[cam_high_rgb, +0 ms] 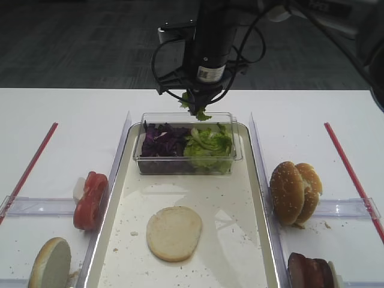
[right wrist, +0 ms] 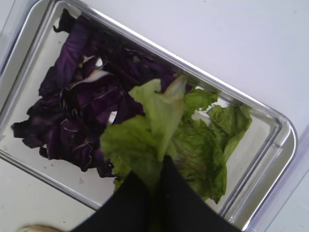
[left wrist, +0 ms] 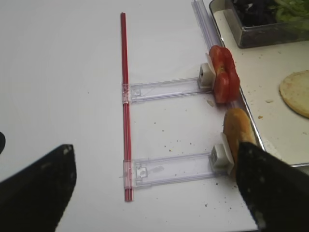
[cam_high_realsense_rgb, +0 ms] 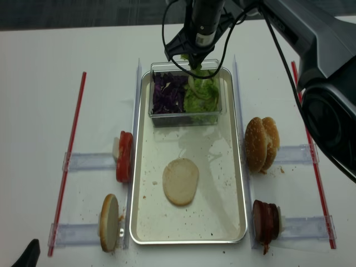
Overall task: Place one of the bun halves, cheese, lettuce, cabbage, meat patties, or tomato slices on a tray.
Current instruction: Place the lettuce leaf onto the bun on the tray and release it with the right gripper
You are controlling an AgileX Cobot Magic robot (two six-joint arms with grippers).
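My right gripper (cam_high_rgb: 195, 103) is shut on a light-green lettuce leaf (right wrist: 149, 125), hanging just above the clear tub (cam_high_rgb: 237, 157) that holds purple cabbage (cam_high_rgb: 163, 139) and more lettuce (cam_high_rgb: 208, 144). The tub stands at the far end of the tray (cam_high_rgb: 259, 198). A bun half (cam_high_rgb: 174, 233) lies cut face up on the tray floor. Left of the tray stand tomato slices (cam_high_rgb: 90, 200) and another bun half (cam_high_rgb: 51, 264). On its right are seeded bun halves (cam_high_rgb: 294, 192) and meat patties (cam_high_rgb: 311, 271). My left gripper (left wrist: 157, 186) is open over bare table. Cheese is out of view.
Red strips (cam_high_rgb: 30, 165) (cam_high_rgb: 351, 171) run along both sides of the white table. Clear plastic rails (left wrist: 164, 89) with small white stops hold the food upright beside the tray. Upright clear dividers (cam_high_rgb: 123, 135) flank the tray's long sides.
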